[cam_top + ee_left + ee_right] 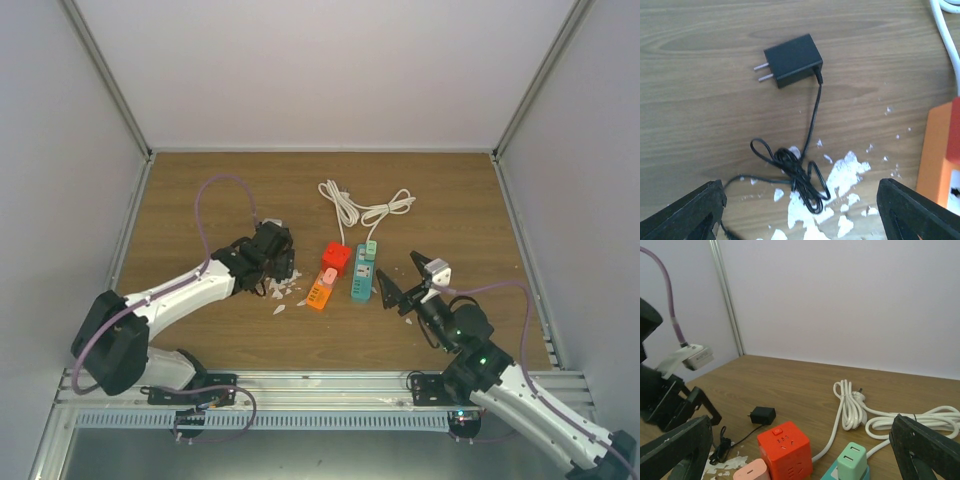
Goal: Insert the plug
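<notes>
1. The left gripper (pixel 281 262) hangs over the left-centre of the table (pixel 200 200), at about 9 o'clock from the socket cluster. It is released: in its wrist view the gripper (pixel 800 210) has its two dark fingers (pixel 685 212) spread wide, with nothing clamped between them.
2. The black plug (pixel 792 60) lies flat on the wood, at 12 o'clock from the gap between those fingers and apart from them. Its two metal prongs point to 9 o'clock. In the right wrist view the plug (pixel 763 415) sits at 10 o'clock from the red cube, not touching it.
3. The black cord (pixel 800 175) leaves the plug's 4 o'clock corner, runs toward 6 o'clock and ends in a loose tangle. The tangle lies on white flakes (pixel 845 170) scattered on the table.
4. An orange socket block (pixel 319 293) sits at 3 o'clock from the flakes. A red socket cube (pixel 337 258) is just beside it at 1 o'clock.
5. A teal power strip (pixel 362 283) lies at 3 o'clock from the orange block, with a mint plug (pixel 852 457) on its far end.
6. A white cable (pixel 365 208) lies in loops at 12 o'clock from the strip.
7. The right gripper (pixel 405 278) sits at 3 o'clock from the teal strip, clear of it. It is released and empty, its fingers (pixel 925 450) wide apart.
</notes>
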Controlling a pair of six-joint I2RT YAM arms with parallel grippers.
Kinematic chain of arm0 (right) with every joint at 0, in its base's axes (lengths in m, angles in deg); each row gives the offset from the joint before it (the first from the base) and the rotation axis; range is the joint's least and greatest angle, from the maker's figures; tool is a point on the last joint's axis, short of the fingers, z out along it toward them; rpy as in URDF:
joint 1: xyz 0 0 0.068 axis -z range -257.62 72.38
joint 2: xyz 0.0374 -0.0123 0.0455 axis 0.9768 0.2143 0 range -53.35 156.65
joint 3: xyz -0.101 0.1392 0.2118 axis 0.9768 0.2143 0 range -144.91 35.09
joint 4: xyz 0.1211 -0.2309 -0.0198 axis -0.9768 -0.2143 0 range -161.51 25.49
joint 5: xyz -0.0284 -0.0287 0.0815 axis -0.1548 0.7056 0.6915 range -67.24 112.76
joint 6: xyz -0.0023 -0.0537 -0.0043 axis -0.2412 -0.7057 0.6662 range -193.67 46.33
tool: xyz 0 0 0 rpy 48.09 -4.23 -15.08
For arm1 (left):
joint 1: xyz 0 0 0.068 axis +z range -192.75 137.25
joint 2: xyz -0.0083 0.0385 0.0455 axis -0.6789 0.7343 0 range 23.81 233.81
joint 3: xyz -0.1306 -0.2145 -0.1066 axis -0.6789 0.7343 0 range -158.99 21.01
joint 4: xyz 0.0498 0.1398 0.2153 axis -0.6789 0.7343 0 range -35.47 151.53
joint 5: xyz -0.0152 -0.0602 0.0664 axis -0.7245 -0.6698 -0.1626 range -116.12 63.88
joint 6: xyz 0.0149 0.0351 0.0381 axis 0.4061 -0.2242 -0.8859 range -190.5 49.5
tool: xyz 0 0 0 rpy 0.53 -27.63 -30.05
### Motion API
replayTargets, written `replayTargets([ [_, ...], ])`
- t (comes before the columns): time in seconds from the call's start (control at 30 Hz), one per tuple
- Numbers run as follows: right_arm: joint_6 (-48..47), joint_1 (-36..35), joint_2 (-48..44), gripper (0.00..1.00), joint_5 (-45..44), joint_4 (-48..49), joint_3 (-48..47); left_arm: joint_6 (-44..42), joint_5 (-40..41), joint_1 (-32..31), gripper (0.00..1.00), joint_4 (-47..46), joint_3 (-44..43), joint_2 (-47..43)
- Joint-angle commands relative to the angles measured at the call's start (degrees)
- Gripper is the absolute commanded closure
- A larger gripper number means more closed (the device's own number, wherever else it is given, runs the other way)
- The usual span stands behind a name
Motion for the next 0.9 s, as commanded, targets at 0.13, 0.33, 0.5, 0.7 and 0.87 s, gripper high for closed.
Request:
replayTargets([
  [0.13, -0.03, 0.35, 2.06, 0.00, 1.16, 1.11, 0.30, -10.27, -3.63, 4.98, 0.18, -5.57, -8.78, 12.63],
  [0.33, 0.41, 0.31, 1.41, 0.00, 2.01, 0.78, 0.54, -17.42, -6.46, 8.73, 0.19, -3.70, -16.44, 24.57],
  [0.5, 0.33, 0.33, 2.20, 0.00, 2.14, 1.25, 0.58, -20.37, -8.73, 12.01, 0.19, -4.38, -19.22, 28.77],
  [0.7, 0.19, 0.31, 3.81, 0.00, 2.37, 1.91, 0.48, -22.65, -8.90, 13.24, 0.19, -5.77, -20.34, 29.56],
  [0.87, 0.14, 0.27, 4.00, 0.00, 2.70, 2.01, 0.52, -25.31, -11.25, 13.33, 0.21, -5.53, -24.18, 32.56],
])
